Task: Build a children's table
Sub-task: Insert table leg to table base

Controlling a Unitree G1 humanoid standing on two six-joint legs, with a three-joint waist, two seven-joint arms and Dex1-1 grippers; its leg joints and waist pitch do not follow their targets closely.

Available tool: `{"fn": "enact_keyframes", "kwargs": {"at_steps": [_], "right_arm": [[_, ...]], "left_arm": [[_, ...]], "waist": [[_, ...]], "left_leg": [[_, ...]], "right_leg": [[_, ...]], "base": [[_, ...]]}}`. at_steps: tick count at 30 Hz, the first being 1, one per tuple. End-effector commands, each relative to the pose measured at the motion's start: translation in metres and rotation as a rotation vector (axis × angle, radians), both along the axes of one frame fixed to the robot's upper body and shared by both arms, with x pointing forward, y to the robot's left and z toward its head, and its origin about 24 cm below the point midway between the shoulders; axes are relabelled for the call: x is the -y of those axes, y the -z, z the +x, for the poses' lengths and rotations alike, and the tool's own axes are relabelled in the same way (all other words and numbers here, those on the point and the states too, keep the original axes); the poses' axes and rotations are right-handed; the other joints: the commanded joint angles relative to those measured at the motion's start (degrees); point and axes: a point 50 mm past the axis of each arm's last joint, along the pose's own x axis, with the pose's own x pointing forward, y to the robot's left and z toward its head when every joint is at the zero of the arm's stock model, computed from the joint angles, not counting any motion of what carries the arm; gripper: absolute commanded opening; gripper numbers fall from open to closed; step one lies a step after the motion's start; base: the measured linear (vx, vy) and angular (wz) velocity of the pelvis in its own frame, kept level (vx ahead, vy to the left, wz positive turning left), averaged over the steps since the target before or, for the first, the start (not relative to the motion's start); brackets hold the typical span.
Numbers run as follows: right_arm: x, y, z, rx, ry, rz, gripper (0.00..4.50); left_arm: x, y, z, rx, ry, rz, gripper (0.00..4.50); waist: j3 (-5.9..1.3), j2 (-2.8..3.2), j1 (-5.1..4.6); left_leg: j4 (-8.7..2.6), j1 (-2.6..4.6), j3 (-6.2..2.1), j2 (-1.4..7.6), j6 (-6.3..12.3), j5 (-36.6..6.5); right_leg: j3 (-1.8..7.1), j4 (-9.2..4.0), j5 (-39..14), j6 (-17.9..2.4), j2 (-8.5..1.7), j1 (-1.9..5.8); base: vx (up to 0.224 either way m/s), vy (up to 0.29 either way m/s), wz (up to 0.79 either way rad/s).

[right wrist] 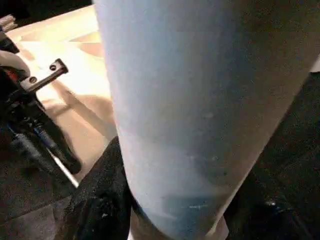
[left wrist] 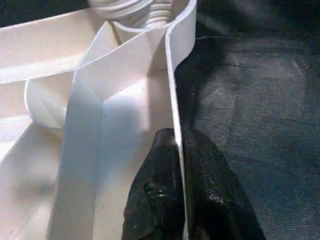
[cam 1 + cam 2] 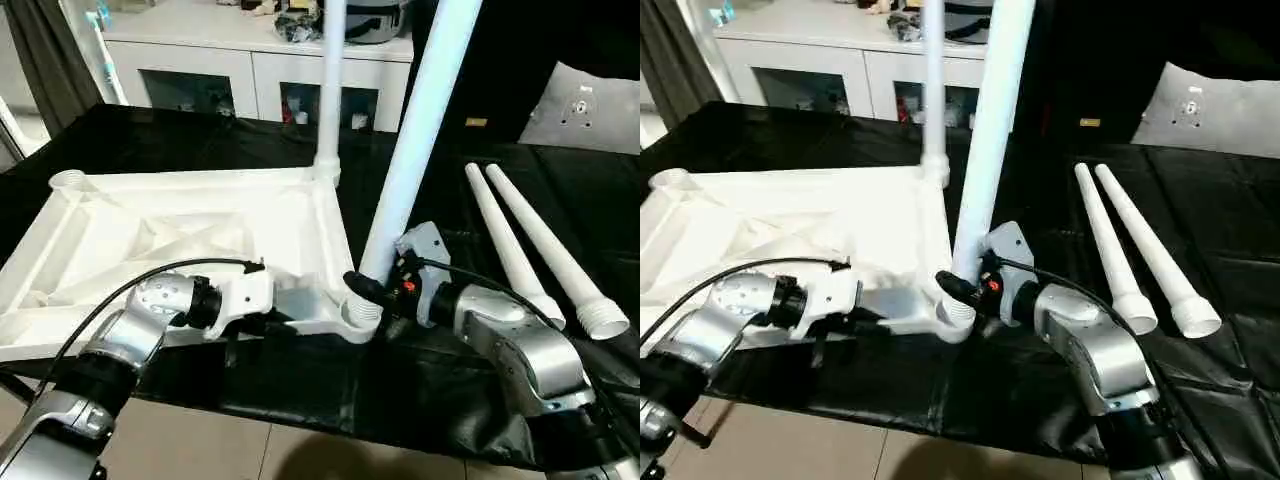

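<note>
**Both grippers busy at the near corner of the table top**

The white table top point(image 3: 180, 230) lies upside down on the black cloth point(image 3: 300, 390), ribs facing up. It fills the left half of the head view, from about 9 o'clock to the middle.

L gripper point(image 2: 175, 150): its two black fingers point(image 2: 150, 195) are pinched almost together on the thin near edge wall of the table top, one finger inside the wall, one outside. In the head view this grip sits at about 7 o'clock, just beside the near corner socket point(image 3: 362, 318).

R gripper point(image 3: 372, 285): fingers about half open, wrapped round the low end of a leg point(image 3: 415, 150). One black finger point(image 1: 100, 200) shows on each side of the leg in the R wrist view, so the leg fills the gap between them. This leg stands in the near corner socket and leans a bit toward 1 o'clock.

A 2nd leg point(image 3: 330, 90) stands straight up in the far corner socket, at 12 o'clock from the held one.

Two more legs point(image 3: 540, 250) lie flat on the cloth, side by side, at 3 o'clock, well apart from both grippers. Their wide ends point toward the robot.

A white cabinet point(image 3: 250, 60) stands behind the table, at 12 o'clock.
</note>
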Motion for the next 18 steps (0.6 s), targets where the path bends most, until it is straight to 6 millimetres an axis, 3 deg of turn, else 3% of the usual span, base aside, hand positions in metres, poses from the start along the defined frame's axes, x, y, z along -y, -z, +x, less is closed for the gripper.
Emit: {"fn": "enact_keyframes", "kwargs": {"at_steps": [1, 8, 9, 12, 16, 18], "right_arm": [[-0.002, 0.013, -0.004, -0.066, -0.037, -0.027, 1.92], [0.002, 0.009, -0.009, -0.074, -0.062, -0.040, 1.92], [0.003, 0.009, -0.010, -0.080, -0.077, -0.055, 1.92], [0.005, 0.011, -0.011, -0.087, -0.085, -0.071, 1.92], [0.006, 0.016, -0.008, -0.102, -0.066, -0.083, 1.92], [0.006, 0.017, -0.007, -0.106, -0.063, -0.085, 1.92]], "left_arm": [[0.012, 0.011, -0.007, -0.010, 0.056, 0.002, 0.00], [0.001, 0.013, -0.003, 0.045, -0.005, 0.058, 0.00], [-0.001, 0.012, -0.002, 0.042, -0.011, 0.047, 0.00], [0.000, 0.010, -0.002, 0.012, -0.010, 0.023, 0.00], [0.002, 0.008, -0.004, -0.024, 0.011, -0.011, 0.00], [0.002, 0.008, -0.005, -0.032, 0.019, -0.016, 0.00]], "waist": [[-3.11, -0.74, -0.23], [-2.82, -0.68, -0.17], [-2.76, -0.70, -0.38], [-2.91, -0.80, -0.57], [-3.01, -0.73, -0.76], [-3.09, -0.68, -0.80]], "left_leg": [[-4.31, 0.23, -0.67, 1.98, 0.38, -14.0], [-4.20, 1.01, -0.76, 1.85, 0.00, -17.2], [-4.36, 0.73, -0.91, 1.79, -0.05, -18.2], [-4.22, 0.78, -0.96, 1.67, -0.01, -18.5], [-4.39, 0.65, -1.01, 1.80, 0.24, -17.6], [-4.57, 0.50, -0.98, 2.03, 0.39, -16.7]], "right_leg": [[2.71, -5.36, -30.9, -4.2, -4.58, 2.08], [2.43, -6.25, -36.3, -2.1, -4.48, 1.44], [2.22, -6.34, -37.1, -1.7, -4.46, 1.63], [2.01, -6.66, -38.3, -1.1, -4.67, 1.69], [2.09, -6.56, -36.4, -1.8, -4.68, 1.75], [2.33, -6.05, -32.9, -3.4, -4.64, 1.87]], "base": [[0.000, 0.000, 0.00], [0.000, 0.000, 0.00], [0.000, 0.000, 0.00], [0.000, 0.000, 0.00], [0.000, 0.000, 0.00], [0.000, 0.000, 0.00]]}}
